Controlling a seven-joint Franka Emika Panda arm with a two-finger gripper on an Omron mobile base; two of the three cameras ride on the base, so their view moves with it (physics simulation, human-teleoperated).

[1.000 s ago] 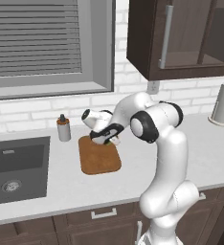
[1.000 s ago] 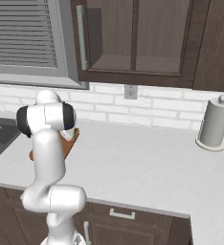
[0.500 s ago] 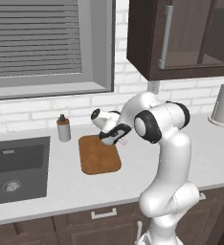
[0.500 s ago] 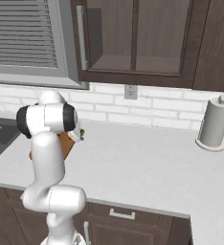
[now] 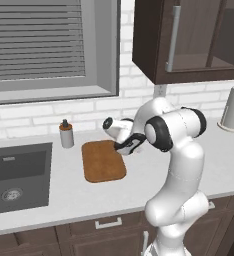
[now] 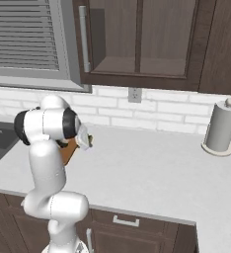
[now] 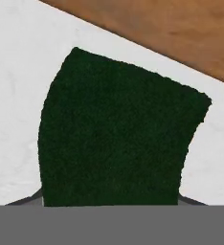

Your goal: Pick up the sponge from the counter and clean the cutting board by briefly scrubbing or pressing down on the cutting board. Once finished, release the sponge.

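**Sponge in the claw, off the board's right edge**

Here we are at the light grey-white speckled tabletop — the two-finger claw sits just beyond the right edge of the flat brown wooden cutting board with rounded corners, wrist tipped down. From the right base view a flash of yellow-green peeks out beside the arm: that's the small dark green rectangular sponge, up off the surface by the look of it. The hand view confirms it — the sponge hangs straight out from where the fingertips would be, speckled top behind it and a corner of the board beyond. The tips themselves are hidden behind the block, so I judge the claw closed on the sponge's near end rather than see it.

How will it handle? Light, soft, compressible, I'd say — the rough scouring face looks grippy, not slippery, and nothing about it is fragile. Its outline bows a little, hinting it gives under a squeeze. A hold across the short sides near one end leaves the broad face free to press flat on the wood.

Writing? None readable — no brand on the sponge, none on the small brown-capped dispenser bottle near the back wall.
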